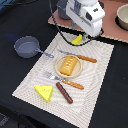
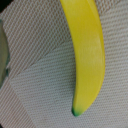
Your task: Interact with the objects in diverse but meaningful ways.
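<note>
A pale woven placemat (image 1: 95,65) lies on a dark table (image 1: 15,20), and most of the toys sit on it. Near its middle a plate (image 1: 61,70) carries the bread loaf (image 1: 69,64). A knife (image 1: 80,57) with an orange handle lies just beyond the plate, and a fork (image 1: 64,80) with an orange handle lies just in front of it. Toward the near edge of the placemat the cheese wedge (image 1: 44,91) sits beside the sausage (image 1: 64,92), the cheese on the exterior view's left of the sausage. The saucepan (image 1: 27,47) rests off the placemat on the exterior view's left, its blue handle reaching onto the placemat's edge. The arm's white wrist hangs over the far end of the placemat, above the banana (image 1: 77,40), which shows only as a yellow piece under it. The gripper beneath the wrist there is spread open. In the wrist view the banana (image 2: 89,55) fills much of the picture, lying on the placemat's weave (image 2: 35,85), its green-tipped end in sight. A pinkish board (image 1: 112,30) with a bowl (image 1: 122,17) on it stands at the far right of the exterior view.
</note>
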Motion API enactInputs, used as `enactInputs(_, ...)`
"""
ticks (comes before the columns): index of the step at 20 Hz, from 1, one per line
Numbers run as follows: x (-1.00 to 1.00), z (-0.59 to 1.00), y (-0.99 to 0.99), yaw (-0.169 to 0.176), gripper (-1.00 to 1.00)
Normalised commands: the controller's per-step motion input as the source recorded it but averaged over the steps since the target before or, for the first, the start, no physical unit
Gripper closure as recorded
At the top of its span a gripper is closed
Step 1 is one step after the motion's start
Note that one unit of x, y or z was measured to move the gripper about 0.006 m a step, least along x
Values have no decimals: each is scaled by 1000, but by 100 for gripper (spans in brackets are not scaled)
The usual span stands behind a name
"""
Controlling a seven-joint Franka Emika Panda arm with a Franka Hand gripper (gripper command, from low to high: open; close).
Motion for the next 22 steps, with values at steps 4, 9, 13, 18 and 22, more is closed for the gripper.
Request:
enactInputs(4, -61, -237, 0, 95, -100)
enactInputs(9, -71, -123, 0, 97, 100)
enactInputs(13, -36, -54, 0, 93, 100)
enactInputs(18, -1, -25, 0, 83, 100)
enactInputs(22, 14, 19, 0, 58, 100)
